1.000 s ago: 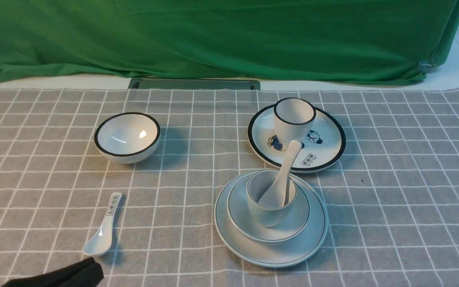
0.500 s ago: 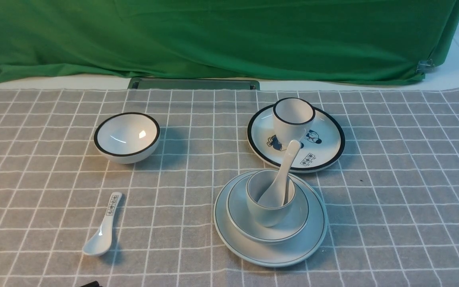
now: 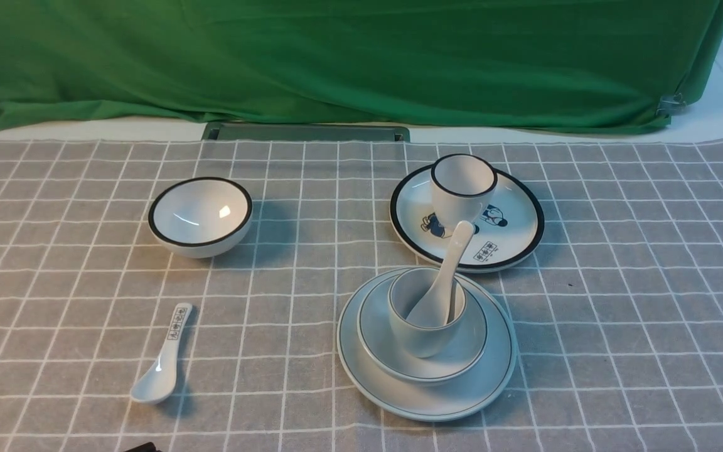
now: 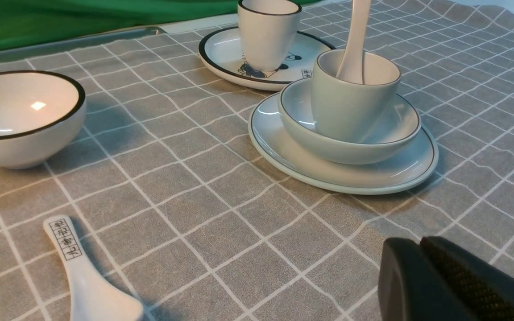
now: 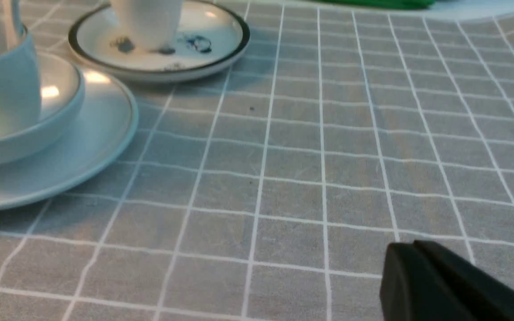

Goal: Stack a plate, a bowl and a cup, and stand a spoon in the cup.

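Note:
The plain pale plate [image 3: 427, 402] lies at the front centre of the checked cloth. The shallow bowl [image 3: 424, 367] sits on it, and the squat cup [image 3: 421, 336] stands in the bowl. The plain white spoon [image 3: 446, 276] stands in the cup, handle leaning up to the right. The stack also shows in the left wrist view, with plate [image 4: 341, 176], bowl [image 4: 350, 151], cup [image 4: 350, 107] and spoon [image 4: 355, 40]. My left gripper [image 4: 420, 243] is shut and empty, low over the cloth, well apart from the stack. My right gripper [image 5: 411, 247] is shut and empty, right of the plate [image 5: 83, 151].
A black-rimmed deep bowl [image 3: 200, 216] stands at the back left. A black-rimmed cartoon plate [image 3: 512, 238] at the back right carries a tall black-rimmed cup [image 3: 462, 188]. A spoon with printed marks [image 3: 164, 364] lies at the front left. A green cloth hangs behind.
My left gripper, seen at the front view's bottom left a second ago, has drawn back almost out of that view. The crockery has not moved.

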`<move>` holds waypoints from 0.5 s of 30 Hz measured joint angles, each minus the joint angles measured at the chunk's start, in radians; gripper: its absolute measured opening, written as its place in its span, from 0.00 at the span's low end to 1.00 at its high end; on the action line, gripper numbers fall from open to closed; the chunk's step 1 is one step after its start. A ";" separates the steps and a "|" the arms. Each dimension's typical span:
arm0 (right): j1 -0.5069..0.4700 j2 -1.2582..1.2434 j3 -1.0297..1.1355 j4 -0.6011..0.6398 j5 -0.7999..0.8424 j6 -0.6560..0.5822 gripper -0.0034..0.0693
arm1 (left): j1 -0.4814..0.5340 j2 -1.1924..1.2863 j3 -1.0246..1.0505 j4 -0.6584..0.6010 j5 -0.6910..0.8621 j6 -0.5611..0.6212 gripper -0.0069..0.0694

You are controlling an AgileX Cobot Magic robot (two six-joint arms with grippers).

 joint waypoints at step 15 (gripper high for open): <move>0.000 0.000 0.000 -0.001 0.003 -0.026 0.09 | 0.000 0.000 0.000 0.000 0.000 0.002 0.11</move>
